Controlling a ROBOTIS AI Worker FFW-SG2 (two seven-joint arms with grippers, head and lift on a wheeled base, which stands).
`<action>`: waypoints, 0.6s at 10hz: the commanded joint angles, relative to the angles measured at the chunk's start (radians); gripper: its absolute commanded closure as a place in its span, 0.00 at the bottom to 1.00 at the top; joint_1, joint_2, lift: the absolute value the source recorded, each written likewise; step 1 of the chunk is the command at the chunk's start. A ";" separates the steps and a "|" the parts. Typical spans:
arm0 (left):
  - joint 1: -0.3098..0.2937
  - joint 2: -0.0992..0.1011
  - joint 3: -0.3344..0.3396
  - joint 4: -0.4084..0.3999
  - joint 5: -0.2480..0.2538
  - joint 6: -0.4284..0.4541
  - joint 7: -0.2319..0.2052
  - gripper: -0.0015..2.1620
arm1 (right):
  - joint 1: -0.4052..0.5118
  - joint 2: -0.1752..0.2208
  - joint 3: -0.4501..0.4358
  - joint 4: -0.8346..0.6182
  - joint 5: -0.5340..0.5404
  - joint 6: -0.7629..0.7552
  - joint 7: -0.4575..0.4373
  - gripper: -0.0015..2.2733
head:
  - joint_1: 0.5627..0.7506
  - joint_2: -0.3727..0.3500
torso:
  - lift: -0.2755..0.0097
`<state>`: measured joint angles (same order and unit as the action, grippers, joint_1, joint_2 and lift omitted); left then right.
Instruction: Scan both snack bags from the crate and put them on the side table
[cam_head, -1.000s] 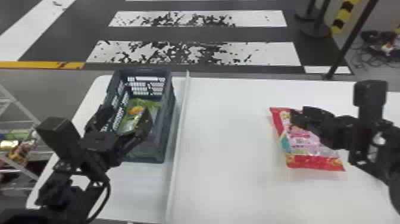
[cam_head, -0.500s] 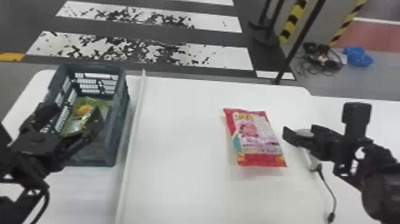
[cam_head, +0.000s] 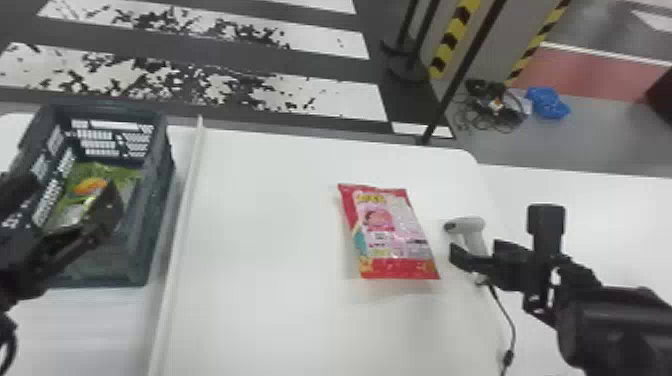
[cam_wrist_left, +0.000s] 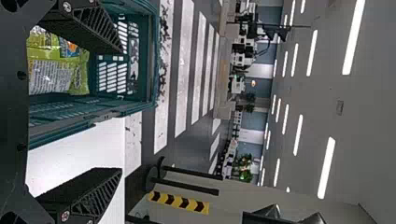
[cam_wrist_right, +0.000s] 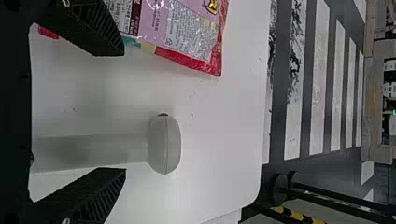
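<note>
A large lab-like hall, with crosswalk floor stripes (cam_head: 350, 100), yellow-and-black hazard tape (cam_head: 452, 37), ceiling strip lights (cam_wrist_left: 353, 37)

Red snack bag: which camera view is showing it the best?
The head view: the red snack bag lies whole in sight on the white table, nothing covering it. The right wrist view is closer, but its edge cuts the bag and a jaw of the right gripper hides some.

A blue bundle (cam_head: 547, 103) (rather crumpled) lies beside tangled cables (cam_head: 492, 92) on grey floor (cam_head: 595, 137).
</note>
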<state>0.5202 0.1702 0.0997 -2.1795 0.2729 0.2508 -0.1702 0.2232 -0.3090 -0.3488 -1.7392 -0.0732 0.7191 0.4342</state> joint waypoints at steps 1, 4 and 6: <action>-0.003 0.000 -0.002 0.006 0.003 -0.003 -0.002 0.05 | -0.033 -0.022 0.004 0.070 0.003 -0.017 0.000 0.02 | 0.70 0.17 | 0.66; 0.000 -0.001 0.000 0.015 0.005 -0.015 -0.002 0.05 | -0.105 -0.067 0.021 0.188 0.009 -0.014 0.043 0.26 | 0.70 0.13 | 0.66; 0.001 -0.005 0.000 0.015 0.005 -0.018 -0.003 0.05 | -0.128 -0.078 0.039 0.213 0.044 0.029 0.046 0.76 | 0.70 0.12 | 0.66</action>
<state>0.5212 0.1671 0.0996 -2.1645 0.2776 0.2356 -0.1735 0.1043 -0.3830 -0.3176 -1.5365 -0.0399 0.7238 0.4803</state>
